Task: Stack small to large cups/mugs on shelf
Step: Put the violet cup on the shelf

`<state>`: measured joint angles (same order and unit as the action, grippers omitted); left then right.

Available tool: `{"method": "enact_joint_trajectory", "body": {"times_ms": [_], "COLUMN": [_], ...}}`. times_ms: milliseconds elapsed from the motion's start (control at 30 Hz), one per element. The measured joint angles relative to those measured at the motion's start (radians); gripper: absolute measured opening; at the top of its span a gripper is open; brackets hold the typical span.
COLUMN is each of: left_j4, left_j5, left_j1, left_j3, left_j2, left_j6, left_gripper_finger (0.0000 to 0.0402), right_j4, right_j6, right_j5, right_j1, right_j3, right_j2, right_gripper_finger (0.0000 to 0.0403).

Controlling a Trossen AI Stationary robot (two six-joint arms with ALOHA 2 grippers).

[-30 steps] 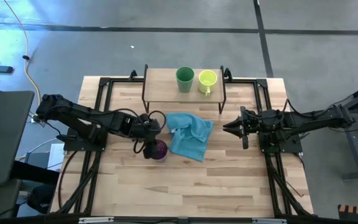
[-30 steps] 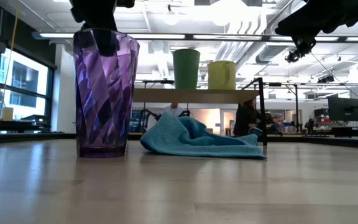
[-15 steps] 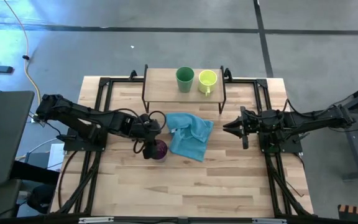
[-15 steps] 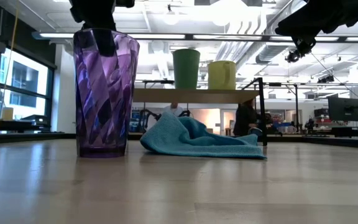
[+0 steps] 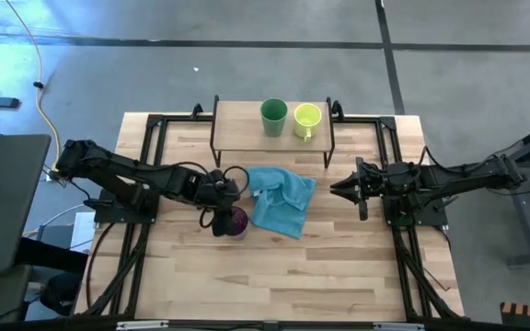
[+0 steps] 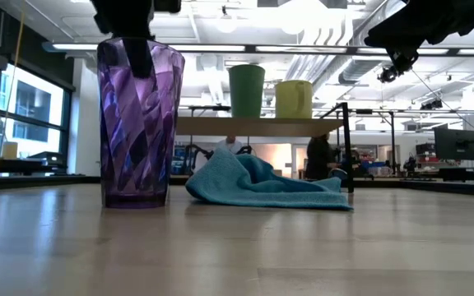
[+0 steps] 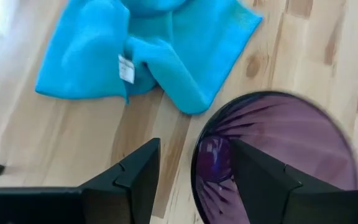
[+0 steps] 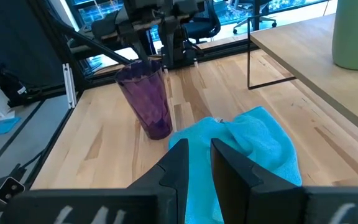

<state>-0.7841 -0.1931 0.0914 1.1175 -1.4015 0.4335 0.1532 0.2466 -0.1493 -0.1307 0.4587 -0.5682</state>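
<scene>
Left gripper (image 7: 191,180): straddling the rim of the purple tumbler (image 5: 236,221), one finger (image 7: 260,180) reaching inside the wall and the other outside; fingers spread, not visibly pressing on the wall.
Purple tumbler: standing upright on the table (image 5: 274,276), at about 7 o'clock from the shelf (image 5: 237,119) in the high view.
Blue cloth (image 5: 282,199): lying crumpled just beside the tumbler, at its 2 o'clock (whether the two are touching cannot be told).
Right gripper (image 5: 336,188): hovering at 3 o'clock of the cloth, well clear of it, fingers nearly together and holding nothing.
Green cup (image 5: 273,117): sitting upright on the shelf top.
Yellow-green mug (image 5: 306,119): sitting just beside the cup, at its 3 o'clock, handle pointing toward 6 o'clock.
Shelf: standing at the table's 12 o'clock edge.
</scene>
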Motion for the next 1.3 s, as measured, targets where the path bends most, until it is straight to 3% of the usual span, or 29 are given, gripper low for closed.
{"method": "enact_joint_trajectory", "body": {"times_ms": [733,1067,1300], "left_j4": [0.014,0.015,0.018], "left_j5": [-0.009,-0.009,-0.009], "left_j1": [0.0,0.0,0.0], "left_j3": [-0.001,-0.001,-0.001], "left_j2": [-0.036,-0.036,-0.036], "left_j6": [-0.006,-0.006,-0.006], "left_gripper_finger": [0.0177,0.0095,0.0065], "right_j4": [0.016,0.016,0.016], "right_j6": [0.015,0.019,0.019], "right_j5": [0.001,0.002,0.002], "right_j1": [0.0,0.0,0.0], "right_j3": [0.0,0.0,0.0], "right_j2": [0.0,0.0,0.0], "right_gripper_finger": [0.0057,0.0057,0.0057]}}
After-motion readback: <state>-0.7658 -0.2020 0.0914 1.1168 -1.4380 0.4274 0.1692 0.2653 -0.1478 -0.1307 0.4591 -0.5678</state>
